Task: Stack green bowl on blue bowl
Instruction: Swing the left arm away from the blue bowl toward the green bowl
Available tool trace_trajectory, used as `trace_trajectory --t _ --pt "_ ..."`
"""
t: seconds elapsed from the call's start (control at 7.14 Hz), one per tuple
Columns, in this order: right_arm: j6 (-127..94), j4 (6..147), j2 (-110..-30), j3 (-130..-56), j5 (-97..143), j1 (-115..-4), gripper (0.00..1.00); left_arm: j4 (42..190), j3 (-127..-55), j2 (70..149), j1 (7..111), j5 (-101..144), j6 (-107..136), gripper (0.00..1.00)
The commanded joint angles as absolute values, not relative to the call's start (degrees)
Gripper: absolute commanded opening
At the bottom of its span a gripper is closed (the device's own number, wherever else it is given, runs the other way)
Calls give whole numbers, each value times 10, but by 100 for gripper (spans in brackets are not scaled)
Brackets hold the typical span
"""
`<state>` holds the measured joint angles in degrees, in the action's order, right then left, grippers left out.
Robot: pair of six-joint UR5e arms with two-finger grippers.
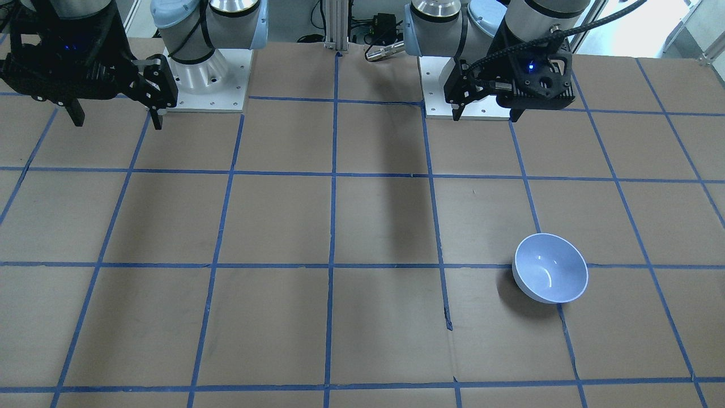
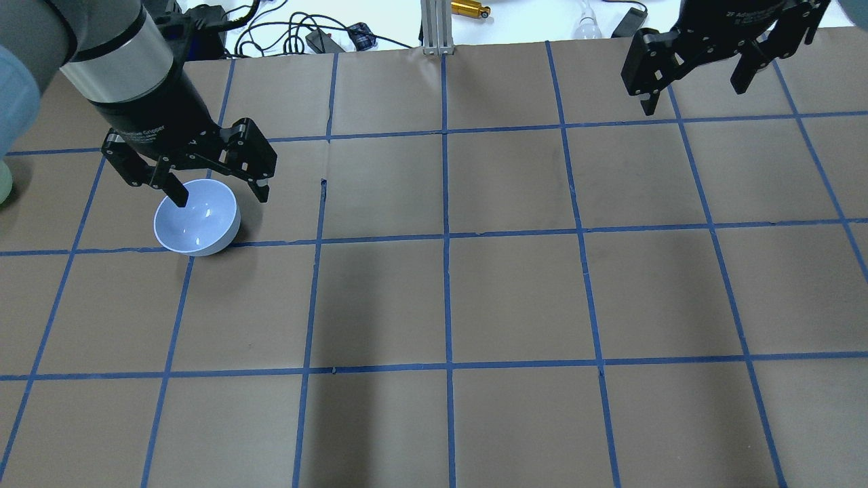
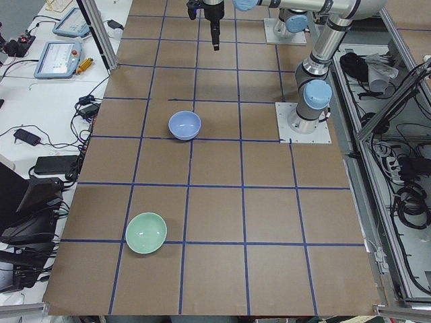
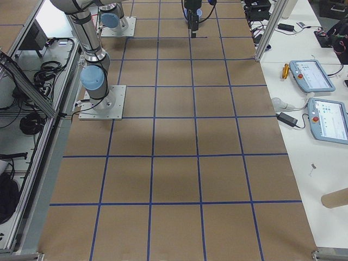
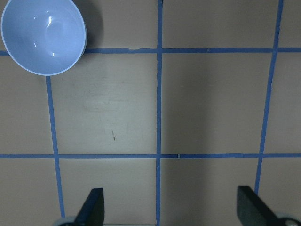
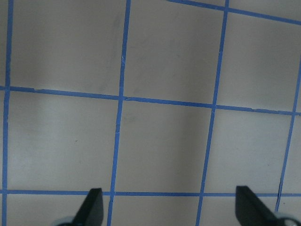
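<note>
The blue bowl [image 1: 549, 276] stands upright and empty on the brown table; it also shows in the overhead view [image 2: 196, 220], the exterior left view [image 3: 184, 125] and the left wrist view [image 5: 43, 35]. The green bowl [image 3: 146, 233] stands upright near the table's left end, well apart from the blue bowl; only its edge shows overhead [image 2: 3, 184]. My left gripper [image 2: 222, 198] [image 1: 485, 116] [image 5: 171, 209] is open and empty, high above the table, apart from the blue bowl. My right gripper [image 2: 693, 98] [image 1: 116, 123] [image 6: 171, 209] is open and empty, high over bare table.
The table [image 2: 447, 298] is brown paper with a blue tape grid. Both arm bases [image 1: 204, 85] [image 1: 470, 96] stand at the robot's side. Cables and small devices [image 2: 325, 37] lie beyond the far edge. Tablets [image 3: 57, 59] sit on a side bench.
</note>
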<state>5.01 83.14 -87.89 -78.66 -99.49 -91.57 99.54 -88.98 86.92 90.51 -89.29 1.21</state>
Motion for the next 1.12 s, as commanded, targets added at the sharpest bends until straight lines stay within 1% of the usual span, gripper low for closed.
trace_trajectory --t 0.0,0.14,0.28,0.42,0.56,0.98 --pt "50 831 -879 -787 -995 -916 100 996 -889 874 899 -895 10 100" --pt "50 831 -879 -787 -995 -916 100 991 -883 879 893 -896 -59 100" --pt "50 831 -879 -787 -995 -916 100 989 -880 880 865 -903 -153 100" --pt "50 831 -879 -787 -995 -915 100 988 -879 882 808 -903 -200 100" --pt "50 831 -879 -787 -995 -916 100 984 -878 885 758 -903 -296 100" --pt "50 831 -879 -787 -995 -916 100 928 -867 924 642 -911 -570 100"
